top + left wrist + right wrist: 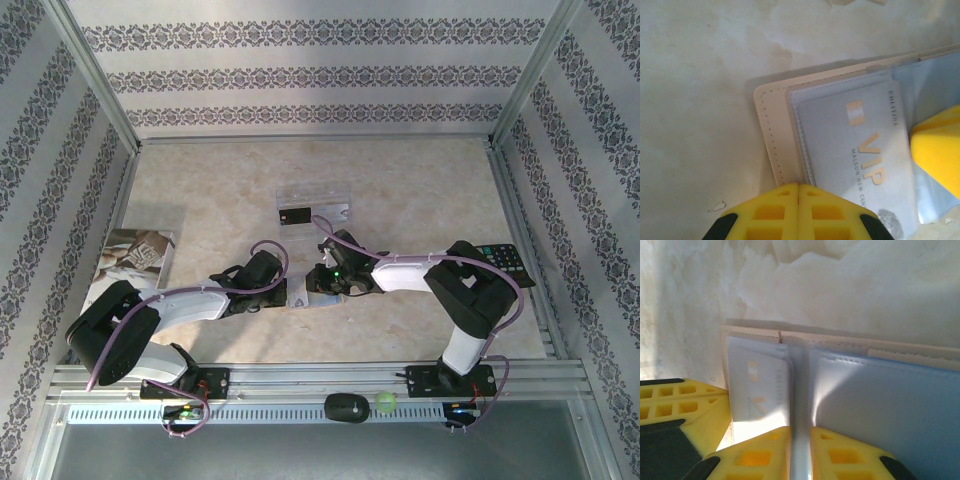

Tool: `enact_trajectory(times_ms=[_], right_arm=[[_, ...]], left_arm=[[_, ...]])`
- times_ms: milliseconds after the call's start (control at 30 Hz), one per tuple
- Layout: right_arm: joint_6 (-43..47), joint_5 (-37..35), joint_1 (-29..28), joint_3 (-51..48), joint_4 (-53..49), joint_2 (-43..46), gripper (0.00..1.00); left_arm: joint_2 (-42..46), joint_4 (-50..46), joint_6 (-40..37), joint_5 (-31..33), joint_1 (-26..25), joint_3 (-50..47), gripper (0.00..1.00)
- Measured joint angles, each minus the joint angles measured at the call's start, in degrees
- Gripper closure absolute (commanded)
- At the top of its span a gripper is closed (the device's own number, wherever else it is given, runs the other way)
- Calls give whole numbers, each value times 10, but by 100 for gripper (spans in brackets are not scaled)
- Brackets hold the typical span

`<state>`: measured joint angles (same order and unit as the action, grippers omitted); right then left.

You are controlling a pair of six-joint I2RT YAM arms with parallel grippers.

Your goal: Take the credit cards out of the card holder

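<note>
The tan card holder [771,131] lies open on the table, its pale blue-grey sleeves facing up. A pale whitish-grey credit card [855,145] with gold "VIP" lettering sits in the left sleeve [760,385]. My left gripper [799,186] is shut, its tips at the holder's left edge. My right gripper [800,436] is partly open over a thin blue-grey plastic sleeve at the holder's [750,333] fold. One of its yellow fingers [936,150] shows beside the card. The black credit card [293,215] lies in the clear tray [335,205]. Both grippers meet over the holder [300,298] at mid-table.
A printed booklet [135,255] lies at the left wall. A black keypad device [505,262] sits at the right, behind the right arm. The clear tray is just beyond the grippers. Patterned walls close in three sides.
</note>
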<state>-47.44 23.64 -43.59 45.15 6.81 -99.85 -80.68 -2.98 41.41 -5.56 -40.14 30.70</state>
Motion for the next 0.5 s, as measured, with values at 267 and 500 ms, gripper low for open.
enact_trajectory(times_ms=[267,500], right_arm=[[-9,11,0,-7,21,0,86],[-14,22,0,-8,34,-1,87]], left_arm=[[-3,0,0,0,0,1,99],[-4,0,0,-2,1,1,99]])
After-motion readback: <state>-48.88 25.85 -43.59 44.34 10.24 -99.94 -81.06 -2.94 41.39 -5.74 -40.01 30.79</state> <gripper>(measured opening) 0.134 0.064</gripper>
